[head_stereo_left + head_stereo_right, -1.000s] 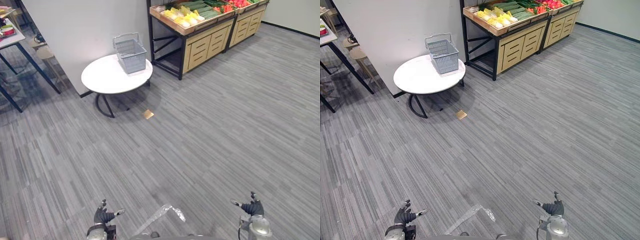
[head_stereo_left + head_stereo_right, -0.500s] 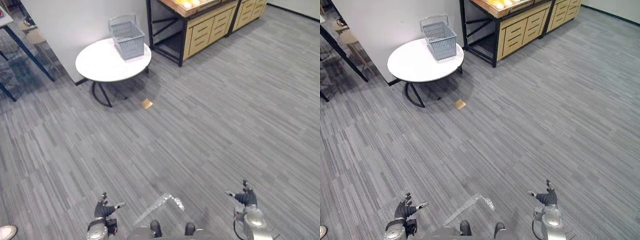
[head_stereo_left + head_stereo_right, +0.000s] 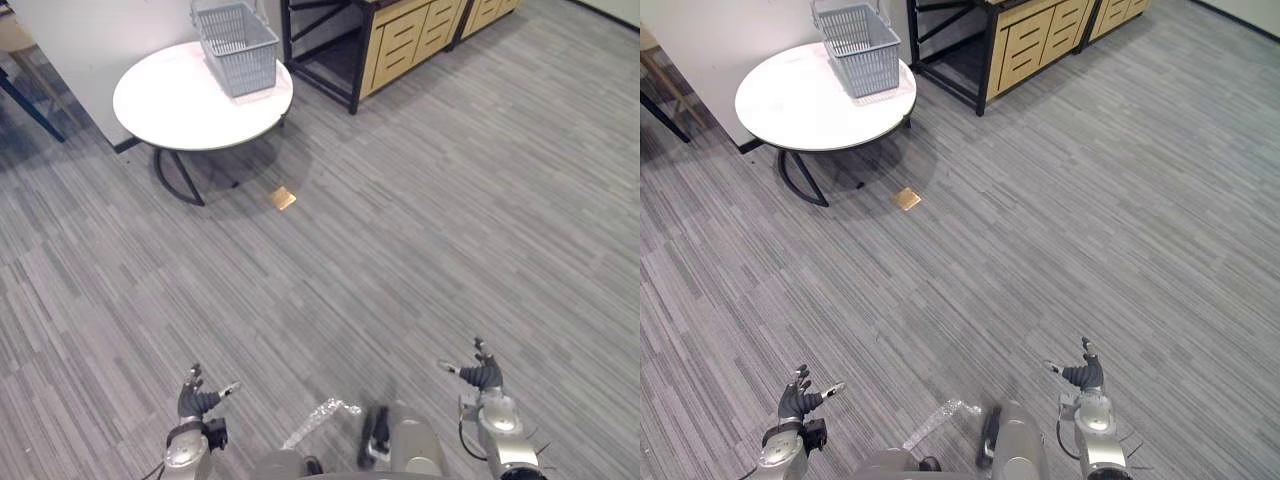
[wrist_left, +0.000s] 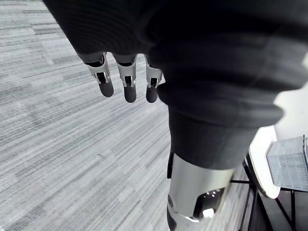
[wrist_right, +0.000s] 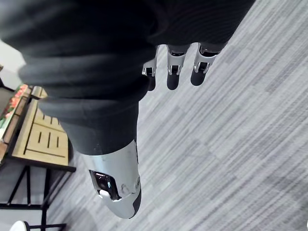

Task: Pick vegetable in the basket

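Left eye view is showing the grey mesh basket (image 3: 237, 38) sitting at the round white table's (image 3: 160, 105) far edge, probably light and stiff, best gripped at its rim, while the left hand (image 3: 196, 402) and right hand (image 3: 482, 376) are hanging empty, fingers loosely spread

Both head eyes look steeply down, sharing the basket (image 3: 237, 45); wrist views close.

Basket (image 3: 238, 33) on table (image 3: 170, 105), cabinet (image 3: 412, 30) right

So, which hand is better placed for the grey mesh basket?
Left, probably: the grey mesh basket on the round white table stands ahead, nearer the left hand. The right hand is equally open and empty.
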You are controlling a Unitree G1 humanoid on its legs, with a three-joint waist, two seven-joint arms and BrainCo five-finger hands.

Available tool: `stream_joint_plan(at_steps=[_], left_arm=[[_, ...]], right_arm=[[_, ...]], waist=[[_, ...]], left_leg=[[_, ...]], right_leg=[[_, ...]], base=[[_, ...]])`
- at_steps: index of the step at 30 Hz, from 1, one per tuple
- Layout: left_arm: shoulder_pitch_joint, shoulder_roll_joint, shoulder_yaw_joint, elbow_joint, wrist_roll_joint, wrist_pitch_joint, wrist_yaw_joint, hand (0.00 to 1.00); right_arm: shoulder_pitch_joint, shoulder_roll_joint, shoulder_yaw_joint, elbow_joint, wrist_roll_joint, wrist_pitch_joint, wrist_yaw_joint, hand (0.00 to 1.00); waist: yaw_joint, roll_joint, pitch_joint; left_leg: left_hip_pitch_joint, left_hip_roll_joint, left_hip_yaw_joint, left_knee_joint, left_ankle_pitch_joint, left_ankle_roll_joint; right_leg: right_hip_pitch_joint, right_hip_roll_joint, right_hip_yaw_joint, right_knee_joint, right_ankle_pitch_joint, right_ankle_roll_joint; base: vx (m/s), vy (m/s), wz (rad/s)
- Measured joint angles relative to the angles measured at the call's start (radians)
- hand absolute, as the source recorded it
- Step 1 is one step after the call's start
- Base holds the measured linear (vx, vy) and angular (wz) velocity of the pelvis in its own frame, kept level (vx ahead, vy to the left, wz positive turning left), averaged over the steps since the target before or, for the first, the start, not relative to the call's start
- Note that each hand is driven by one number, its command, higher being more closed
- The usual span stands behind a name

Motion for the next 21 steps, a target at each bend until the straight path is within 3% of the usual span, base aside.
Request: stream_joint_plan(at_steps=[1,2,3,4,5,6,7,8,9,10,11,13,16,17,19,20,21], left_arm=[[-0.021,-0.003,-0.003,-0.001,0.0,-0.001,0.005,0.0],[-0.027,-0.003,-0.003,-0.001,0.0,-0.001,0.011,0.0],[-0.037,-0.003,-0.002,0.0,0.001,-0.001,0.013,0.0],[-0.039,-0.005,-0.003,0.0,0.001,-0.001,0.013,0.0],[-0.037,-0.01,-0.005,0.005,0.002,-0.002,0.014,0.0],[-0.039,-0.028,-0.006,0.006,0.002,-0.002,0.012,0.0],[-0.049,-0.035,-0.005,0.007,0.002,-0.001,0.011,0.0],[-0.052,-0.046,-0.002,0.007,0.002,-0.002,0.01,0.0],[-0.05,-0.051,-0.001,0.009,0.002,-0.002,0.01,0.0],[-0.049,-0.052,-0.001,0.021,0.002,-0.002,0.008,0.0],[-0.049,-0.052,-0.002,0.027,0.002,-0.002,0.008,0.0],[-0.048,-0.051,-0.001,0.026,0.001,-0.004,0.003,0.0],[-0.043,-0.048,-0.002,0.027,0.002,-0.003,-0.01,0.0],[-0.039,-0.048,-0.002,0.027,0.002,-0.002,-0.01,0.0],[-0.026,-0.05,-0.003,0.033,0.002,0.0,-0.01,0.0],[-0.013,-0.051,-0.003,0.035,0.001,0.0,-0.009,0.0],[-0.003,-0.045,0.001,0.05,0.002,0.0,-0.008,0.0]], right_arm=[[-0.002,-0.009,0.0,-0.018,0.007,-0.001,-0.002,0.0],[-0.004,-0.011,0.001,-0.018,0.007,-0.001,-0.002,0.0],[0.005,-0.013,-0.001,-0.024,0.007,0.0,-0.002,0.0],[0.015,-0.015,-0.002,-0.032,0.007,0.001,-0.002,0.0],[0.025,-0.017,-0.004,-0.043,0.007,0.002,-0.001,0.0],[0.022,-0.021,-0.005,-0.047,0.007,0.004,0.004,0.0],[0.015,-0.014,-0.001,-0.049,0.007,0.005,0.009,0.0],[0.008,-0.014,0.003,-0.05,0.007,0.005,0.01,0.0],[0.004,-0.015,0.005,-0.051,0.007,0.005,0.01,0.0],[-0.001,-0.012,0.007,-0.053,0.008,0.002,0.009,0.0],[-0.001,-0.013,0.011,-0.056,0.01,-0.005,0.008,0.0],[0.001,-0.015,0.018,-0.055,0.018,-0.012,0.006,0.0],[-0.008,-0.012,0.023,-0.052,0.029,-0.015,0.005,0.0],[-0.011,-0.012,0.025,-0.039,0.029,-0.014,0.005,0.0],[-0.018,-0.013,0.02,-0.017,0.029,-0.014,0.0,0.0],[-0.021,-0.015,0.015,0.002,0.027,-0.014,-0.012,0.0],[-0.029,-0.007,0.024,0.029,0.025,-0.008,-0.018,0.0]], waist=[[-0.013,-0.005,0.013],[-0.017,-0.003,0.018],[-0.027,-0.011,0.019],[-0.033,-0.011,0.018],[-0.045,-0.005,0.017],[-0.051,0.029,0.021],[-0.049,0.035,0.022],[-0.048,0.039,0.025],[-0.042,0.043,0.029],[-0.04,0.046,0.033],[-0.033,0.039,0.038],[-0.015,0.015,0.044],[0.008,0.006,0.051],[0.016,-0.003,0.057],[0.03,-0.009,0.062],[0.046,0.008,0.055],[0.062,0.0,0.044]], left_leg=[[0.054,-0.003,-0.013,-0.058,0.013,-0.024],[0.082,-0.006,-0.019,-0.085,0.02,-0.038],[0.142,-0.013,-0.045,-0.13,0.024,-0.072],[0.162,-0.012,-0.061,-0.133,0.015,-0.088],[0.183,-0.001,-0.08,-0.123,0.005,-0.107],[0.176,0.043,-0.09,-0.059,0.01,-0.14],[0.111,0.08,-0.082,0.099,0.064,-0.204],[0.026,0.12,-0.078,0.325,0.19,-0.17],[-0.02,0.161,-0.075,0.451,0.256,-0.142],[-0.094,0.234,-0.043,0.663,0.24,-0.113],[-0.144,0.263,-0.023,0.766,0.217,-0.078],[-0.241,0.264,0.008,0.811,0.182,-0.023],[-0.436,0.219,0.026,0.591,0.173,-0.012],[-0.484,0.174,0.017,0.43,0.182,-0.026],[-0.501,0.109,-0.024,0.144,0.255,-0.101],[-0.499,0.091,-0.059,-0.057,0.362,-0.114],[-0.493,0.08,-0.056,-0.034,0.488,-0.047]], right_leg=[[-0.022,0.032,-0.02,-0.147,0.08,-0.012],[-0.028,0.045,-0.024,-0.218,0.12,-0.026],[-0.052,0.063,-0.016,-0.323,0.199,-0.058],[-0.064,0.07,-0.01,-0.332,0.24,-0.084],[-0.075,0.068,0.027,-0.283,0.332,-0.157],[-0.098,0.07,0.007,-0.16,0.308,-0.194],[-0.093,0.065,-0.002,-0.096,0.225,-0.199],[-0.038,0.07,-0.014,-0.099,0.173,-0.196],[0.01,0.08,-0.018,-0.123,0.158,-0.198],[0.114,0.105,-0.021,-0.173,0.142,-0.197],[0.189,0.11,-0.02,-0.211,0.13,-0.195],[0.334,0.106,-0.005,-0.309,0.101,-0.168],[0.484,0.099,-0.006,-0.422,0.068,-0.13],[0.53,0.08,0.001,-0.44,0.051,-0.097],[0.594,0.056,0.015,-0.468,0.029,-0.061],[0.641,0.059,0.036,-0.502,0.006,-0.033],[0.681,0.044,0.061,-0.52,-0.011,-0.006]], base=[[0.48,0.017,0.39],[0.69,-0.027,0.58],[0.63,-0.057,0.56],[0.66,-0.085,0.72],[0.7,-0.157,0.57],[0.82,-0.215,0.53],[0.98,-0.268,0.42],[0.7,-0.206,0.35],[0.71,-0.173,0.31],[0.54,-0.11,0.27],[0.63,-0.102,0.26],[0.63,-0.063,0.23],[0.53,0.04,0.06],[0.57,0.115,-0.15],[0.61,0.209,-0.29],[0.64,0.273,-0.55],[0.65,0.269,-0.5]])
